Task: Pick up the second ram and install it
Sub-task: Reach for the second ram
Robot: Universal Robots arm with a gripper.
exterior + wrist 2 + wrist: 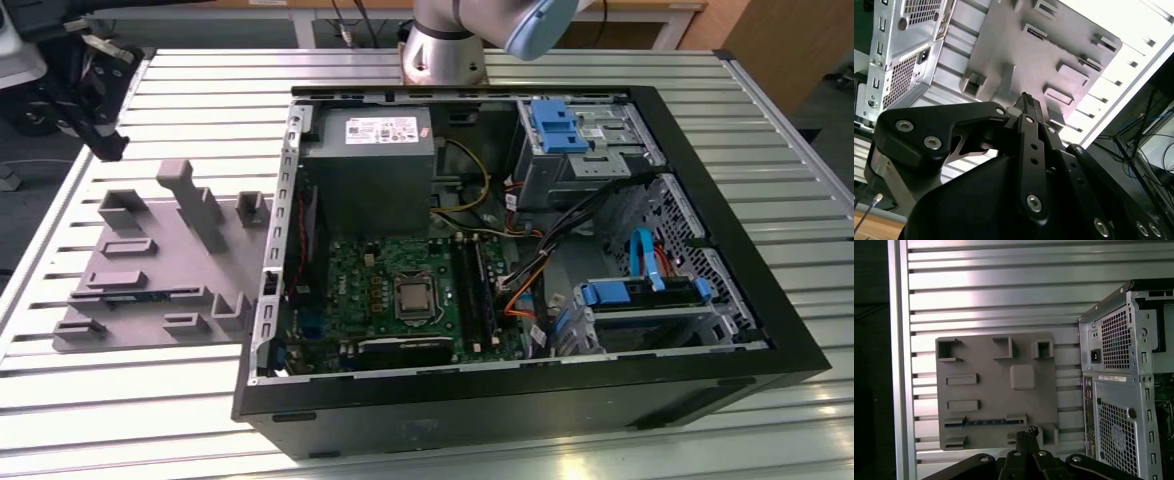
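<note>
The second ram (pixel 140 296) is a thin blue-green stick lying in a slot near one edge of the grey fixture plate (pixel 147 255), at the exterior view's left of the computer case. In the first wrist view the second ram (pixel 986 421) shows as a blue strip across the plate (pixel 989 390). My gripper (pixel 107 145) hangs high over the grey fixture plate, well above the stick. In both wrist views its black fingertips (pixel 1027 432) (pixel 1027 101) are pressed together with nothing between them.
The open computer case (pixel 747 370) fills the middle and right of the slatted table (pixel 200 80), with the green motherboard (pixel 387 270), its long black slots (pixel 470 290), the power supply (pixel 367 165) and blue drive brackets (pixel 641 290). Upright posts (pixel 194 205) rise from the plate.
</note>
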